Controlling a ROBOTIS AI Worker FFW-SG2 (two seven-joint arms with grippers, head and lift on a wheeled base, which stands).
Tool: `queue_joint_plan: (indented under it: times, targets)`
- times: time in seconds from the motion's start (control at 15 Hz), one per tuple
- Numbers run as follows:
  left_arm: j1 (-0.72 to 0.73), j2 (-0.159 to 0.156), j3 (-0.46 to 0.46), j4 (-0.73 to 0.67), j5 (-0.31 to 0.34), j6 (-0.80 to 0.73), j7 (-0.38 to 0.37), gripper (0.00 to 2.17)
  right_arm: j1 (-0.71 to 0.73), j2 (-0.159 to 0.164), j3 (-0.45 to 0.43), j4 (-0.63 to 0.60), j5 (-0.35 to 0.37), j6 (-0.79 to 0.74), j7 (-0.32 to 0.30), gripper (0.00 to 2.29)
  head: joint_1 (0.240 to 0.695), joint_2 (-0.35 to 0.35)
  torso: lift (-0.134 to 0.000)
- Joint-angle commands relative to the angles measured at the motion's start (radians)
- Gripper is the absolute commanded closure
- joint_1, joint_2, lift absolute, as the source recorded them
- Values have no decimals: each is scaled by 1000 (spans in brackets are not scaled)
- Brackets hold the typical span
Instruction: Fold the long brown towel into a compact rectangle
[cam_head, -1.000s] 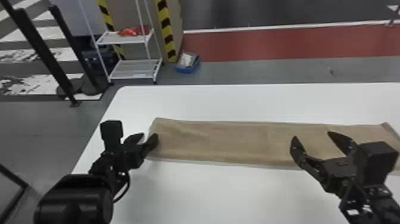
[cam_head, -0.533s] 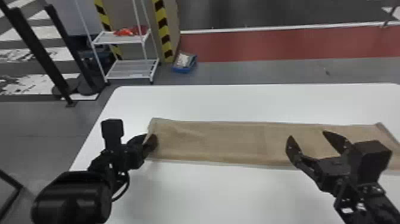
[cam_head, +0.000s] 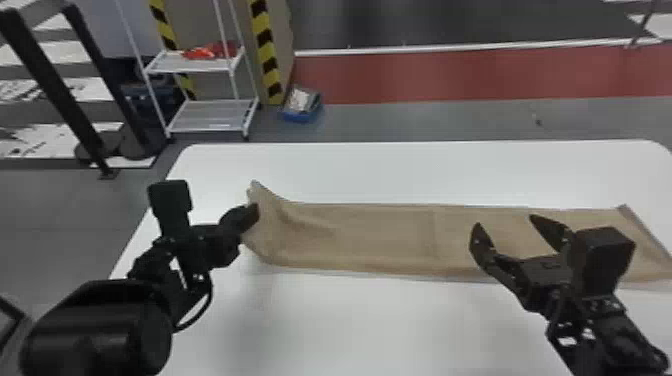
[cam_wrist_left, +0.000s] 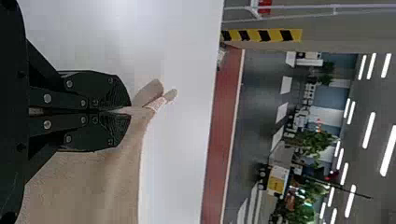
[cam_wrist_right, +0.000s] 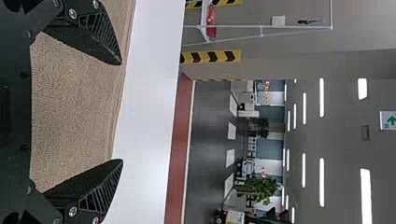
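Observation:
The long brown towel (cam_head: 380, 235) lies stretched across the white table, its left end lifted off the surface. My left gripper (cam_head: 250, 217) holds that end, and in the left wrist view the fingers of the left gripper (cam_wrist_left: 114, 110) are pressed together on the towel (cam_wrist_left: 93, 182), a bit of cloth poking out past the tips. Over the towel's right half, my right gripper (cam_head: 505, 227) has its fingers spread. The right wrist view shows the right gripper (cam_wrist_right: 122, 112) apart above the towel (cam_wrist_right: 77, 112), with no cloth pinched.
The white table (cam_head: 400, 170) has its far edge behind the towel and its left edge beside my left arm. Beyond it on the floor stand a white shelf rack (cam_head: 212, 115) and a blue box (cam_head: 301, 107).
The towel's left end has risen with my left gripper, and creases have formed near it. The left fingers have closed on the cloth. My right gripper has shifted slightly left in the head view.

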Motion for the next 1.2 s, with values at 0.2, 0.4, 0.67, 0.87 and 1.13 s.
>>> queue_joint_plan:
  times: [0.2,0.4,0.67,0.87,1.13]
  targets:
    - [11,-50,-10,-243,161,109,45,1733,-64,4,1,92,20,6,2,154,695,55,-122]
    - [9,-60,-25,-308,270,149,66,1733,-113,4,1,181,3,-6,92,802,695,21,-122]
    - [-9,-80,-18,-334,458,164,85,1733,-207,4,28,315,-29,-16,212,1693,695,11,-122]
    - [-55,-68,54,-345,635,232,88,1733,-240,4,102,372,-28,-22,213,1693,695,21,-122]
    - [-84,-33,166,-340,787,376,103,1733,-316,4,188,477,-64,-6,215,1693,695,84,-122]
